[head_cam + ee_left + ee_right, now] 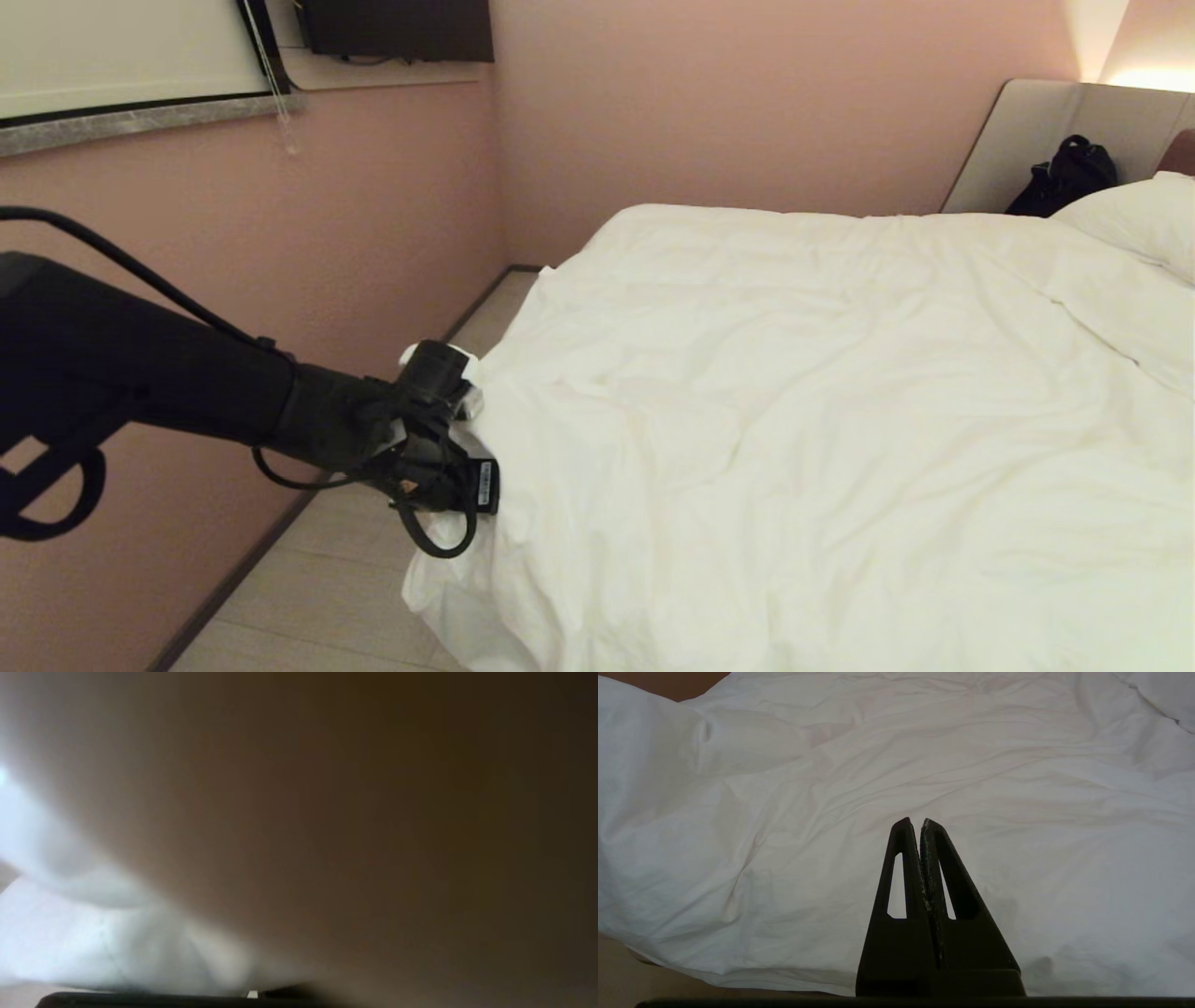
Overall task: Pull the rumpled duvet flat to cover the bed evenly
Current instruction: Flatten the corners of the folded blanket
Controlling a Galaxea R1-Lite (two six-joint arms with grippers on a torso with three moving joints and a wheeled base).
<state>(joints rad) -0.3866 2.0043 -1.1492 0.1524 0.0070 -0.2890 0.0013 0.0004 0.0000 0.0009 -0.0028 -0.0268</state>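
A: What is the left gripper (471,476) doing?

B: It sits at the duvet's (794,420) near left corner, about eight o'clock from the middle of the bed (1036,131) in the head view. Its fingers are hidden, buried in the fabric, but they read as pinched nearly together, and the cloth bunches and puckers around them, so I judge it has hold of the duvet's edge. The wrist view there shows mostly a dark brown blur, with white folds only at the lower left.

A: And the right gripper (920,823)?

B: Jaws pressed together on nothing, hovering above the duvet, not touching it as far as I can tell.

A: Where does the duvet lie?

B: Spread over most of the bed, creased, its corner drooping off the side toward the floor (327,597) at seven o'clock. A pillow (1134,219) shows at two o'clock, with a dark bag (1064,177) behind it against the headboard.

A: How will it handle?

B: Soft, puffy, light for its bulk, I'd guess. It should drag rather than slide, and a thin pinch may slip. Best taken at a corner or hem, gathering a thick fold.

A: The arm's pose?

B: The left arm (168,383) reaches in from nine o'clock, forearm nearly level, wrist dipped slightly toward the corner.
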